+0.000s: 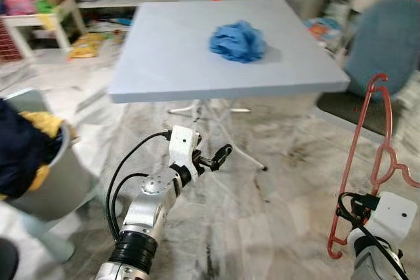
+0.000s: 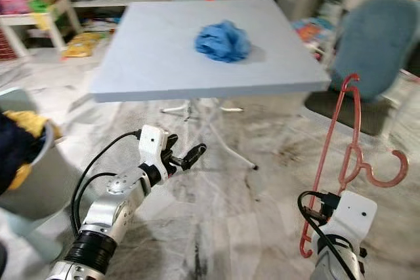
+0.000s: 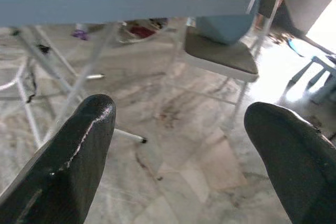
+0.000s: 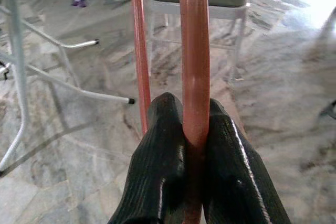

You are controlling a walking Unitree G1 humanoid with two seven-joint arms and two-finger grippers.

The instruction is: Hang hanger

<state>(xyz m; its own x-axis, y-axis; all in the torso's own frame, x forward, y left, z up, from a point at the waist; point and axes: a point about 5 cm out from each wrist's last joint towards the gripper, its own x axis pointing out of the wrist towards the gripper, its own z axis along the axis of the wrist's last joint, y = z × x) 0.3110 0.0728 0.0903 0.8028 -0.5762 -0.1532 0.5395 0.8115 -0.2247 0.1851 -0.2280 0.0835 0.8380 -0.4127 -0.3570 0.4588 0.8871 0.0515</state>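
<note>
A salmon-red plastic hanger [image 1: 356, 162] stands nearly upright at the lower right, one shoulder end high beside the chair. My right gripper [image 4: 193, 129] is shut on one of its bars, which runs up between the two black fingers [image 4: 163, 150]. My left gripper [image 1: 220, 155] reaches forward high over the floor, in front of the table's legs. It is open, with its fingers [image 3: 73, 161] wide apart and nothing between them.
A light blue-grey table [image 1: 170, 63] stands ahead with a crumpled blue cloth [image 1: 237, 40] on top. A blue chair [image 1: 387, 44] is at the right. A grey basket [image 1: 46, 188] of clothes sits at the left. Marble floor lies between.
</note>
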